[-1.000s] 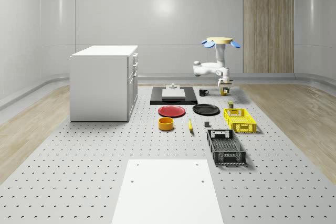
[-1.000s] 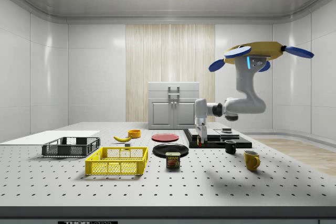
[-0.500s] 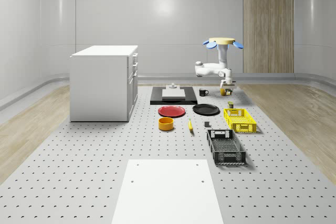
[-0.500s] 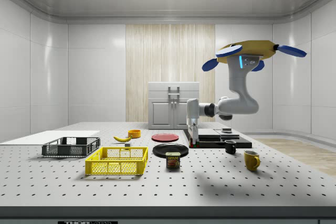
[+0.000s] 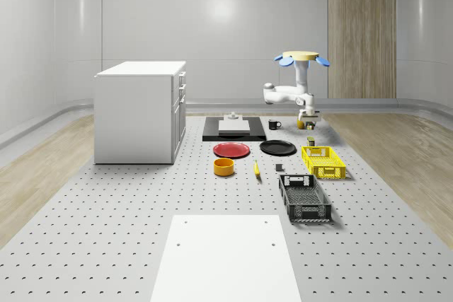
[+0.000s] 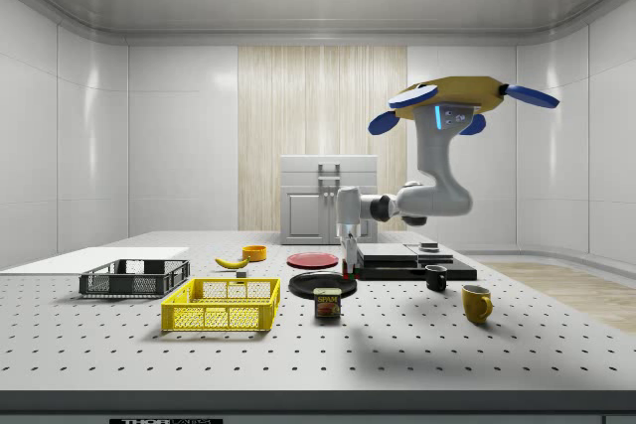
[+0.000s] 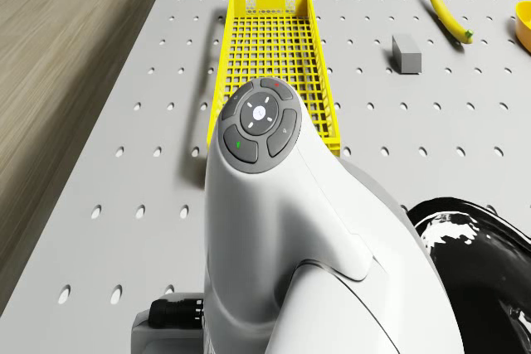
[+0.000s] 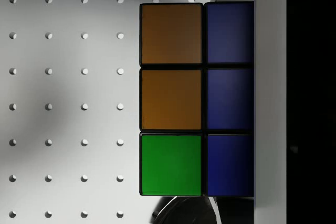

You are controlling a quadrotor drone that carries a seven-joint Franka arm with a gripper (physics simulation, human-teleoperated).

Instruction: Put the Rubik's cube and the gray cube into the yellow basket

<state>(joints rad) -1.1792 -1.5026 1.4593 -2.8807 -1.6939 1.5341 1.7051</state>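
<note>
Orange, blue and green squares of the Rubik's cube (image 8: 197, 98) sat clamped in the gripper (image 6: 349, 267), above the table beside the black plate (image 6: 323, 284), short of the yellow basket (image 7: 270, 55). Farther off, the gray cube (image 7: 406, 52) lay beside the basket. Overhead, the drone (image 6: 459, 99) hovered over the table (image 6: 417, 345).

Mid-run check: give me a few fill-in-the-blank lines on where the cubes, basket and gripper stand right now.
1. The gripper is carrying the ______ cube, seen in the wrist view.
2. The gray cube lies on the table between the yellow basket and the ______.
3. In the side view the gripper hangs beside the ______ plate, not yet over the basket.
4. The yellow basket is ______ of cubes so far.

Missing words: Rubik's; banana; black; empty
</note>
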